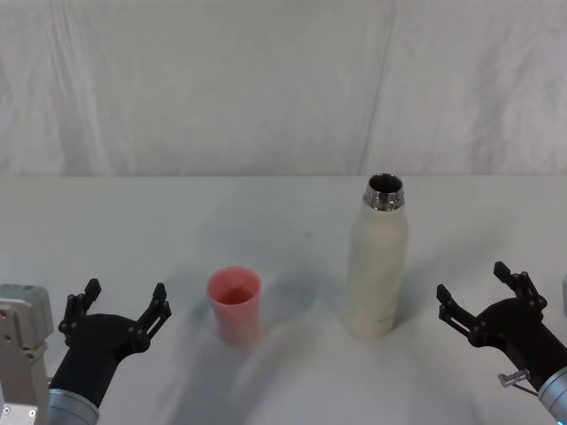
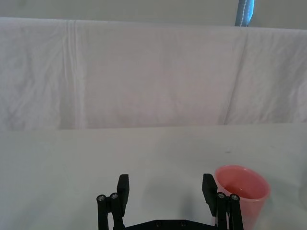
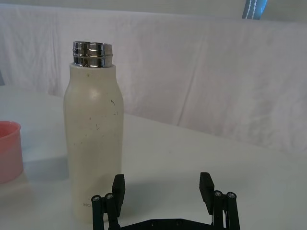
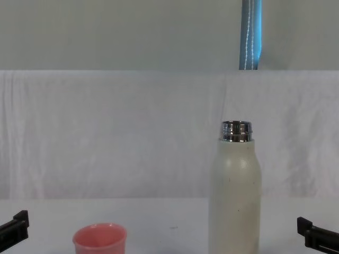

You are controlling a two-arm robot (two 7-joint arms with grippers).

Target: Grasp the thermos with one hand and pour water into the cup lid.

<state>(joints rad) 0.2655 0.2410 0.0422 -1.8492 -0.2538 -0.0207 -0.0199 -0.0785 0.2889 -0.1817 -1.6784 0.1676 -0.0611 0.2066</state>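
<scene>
The cream-white thermos stands upright on the white table, its steel neck uncapped; it also rises tall in the chest view and the right wrist view. The pink cup lid stands upright to the thermos's left, with its mouth up. My right gripper hovers open to the right of the thermos, apart from it. Left of the cup lid, my left gripper is open and holds nothing.
A white cloth hangs as a backdrop behind the table. A blue vertical strip shows above the backdrop. Bare tabletop lies between cup lid and thermos and behind both.
</scene>
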